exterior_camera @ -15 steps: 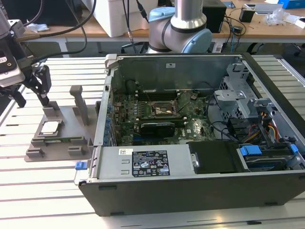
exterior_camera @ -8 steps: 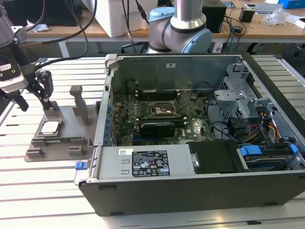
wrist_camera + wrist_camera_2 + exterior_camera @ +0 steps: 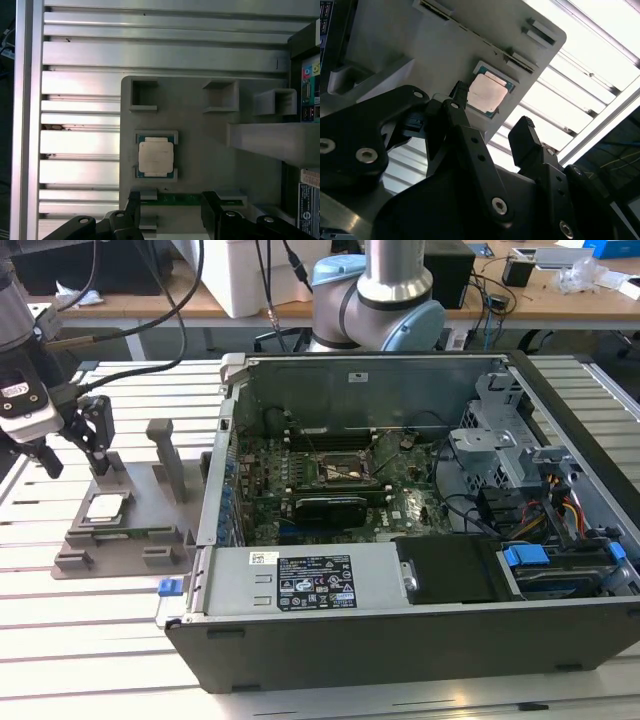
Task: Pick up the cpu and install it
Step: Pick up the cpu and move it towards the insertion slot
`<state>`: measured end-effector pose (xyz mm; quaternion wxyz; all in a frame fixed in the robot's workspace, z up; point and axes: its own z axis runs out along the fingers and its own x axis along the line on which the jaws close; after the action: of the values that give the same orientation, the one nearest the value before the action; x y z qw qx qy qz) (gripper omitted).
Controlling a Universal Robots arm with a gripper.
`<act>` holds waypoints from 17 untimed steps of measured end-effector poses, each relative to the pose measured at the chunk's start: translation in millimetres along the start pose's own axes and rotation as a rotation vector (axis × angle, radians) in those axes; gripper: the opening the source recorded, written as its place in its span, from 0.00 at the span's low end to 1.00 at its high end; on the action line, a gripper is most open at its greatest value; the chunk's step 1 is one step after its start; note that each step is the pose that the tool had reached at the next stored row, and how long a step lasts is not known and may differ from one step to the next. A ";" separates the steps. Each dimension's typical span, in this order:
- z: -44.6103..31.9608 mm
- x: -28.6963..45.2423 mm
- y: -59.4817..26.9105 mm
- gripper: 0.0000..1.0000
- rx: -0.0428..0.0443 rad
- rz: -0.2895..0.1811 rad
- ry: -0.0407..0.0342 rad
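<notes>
My tool (image 3: pixel 171 200) hangs with its fingers apart, nothing between them. Just below it, untouched, the cpu (image 3: pixel 156 156) lies flat in a square recess of the grey tray (image 3: pixel 200 165) on the slatted tabletop (image 3: pixel 80 142). Further off stands the open computer case (image 3: pixel 420 640).

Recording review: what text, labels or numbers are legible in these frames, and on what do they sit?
Large label on the computer case: print too small to read.
Small white sticker beside it: unreadable.
Red mark on the arm: blurred.
cpu: no marking readable on its top.
</notes>
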<state>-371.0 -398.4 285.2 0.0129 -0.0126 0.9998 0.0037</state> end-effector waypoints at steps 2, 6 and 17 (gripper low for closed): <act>2.2 0.1 0.0 0.60 0.0000 0.000 0.0000; 9.0 0.2 -0.1 0.60 0.0000 0.000 0.0000; 18.6 0.5 -0.1 0.60 0.0000 0.000 0.0000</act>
<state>-371.0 -398.4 266.6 0.0129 -0.0126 0.9998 0.0037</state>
